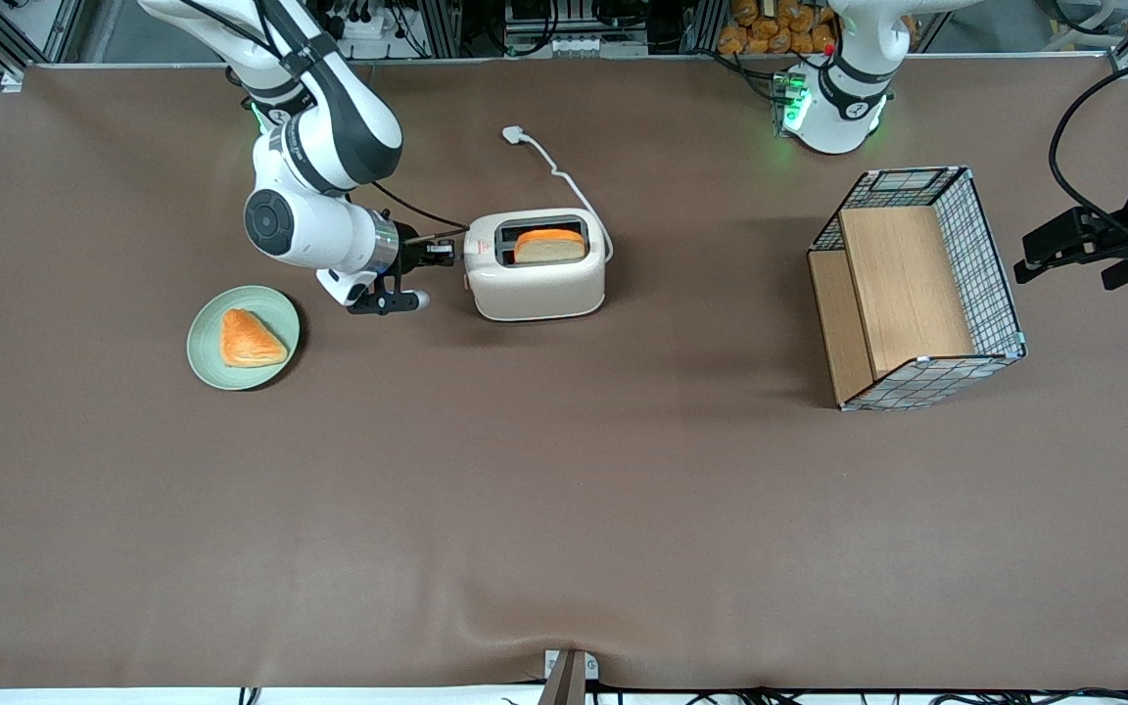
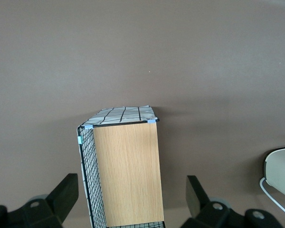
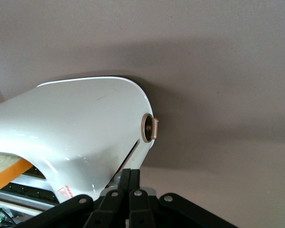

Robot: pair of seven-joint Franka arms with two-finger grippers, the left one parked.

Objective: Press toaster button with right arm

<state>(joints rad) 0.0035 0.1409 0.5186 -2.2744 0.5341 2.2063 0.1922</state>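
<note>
At toaster (image 1: 537, 284) end, gripper (image 3: 128, 179) closed, wrist view alone shows toaster button (image 3: 151, 128).

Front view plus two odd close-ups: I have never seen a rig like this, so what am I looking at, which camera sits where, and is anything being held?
Two white robot arms stand at a brown table. One picture looks down from the front; the other two come from cameras on the arms' wrists. The right arm has its gripper at the narrow end of the toaster, its fingers shut together and holding nothing. A bread slice stands in one slot. The working arm's wrist picture shows the brown toaster button sticking out, apart from the fingers. Also on the table: a green plate carrying a pastry, and a wire-and-wood basket lying toward the parked arm's end.
</note>
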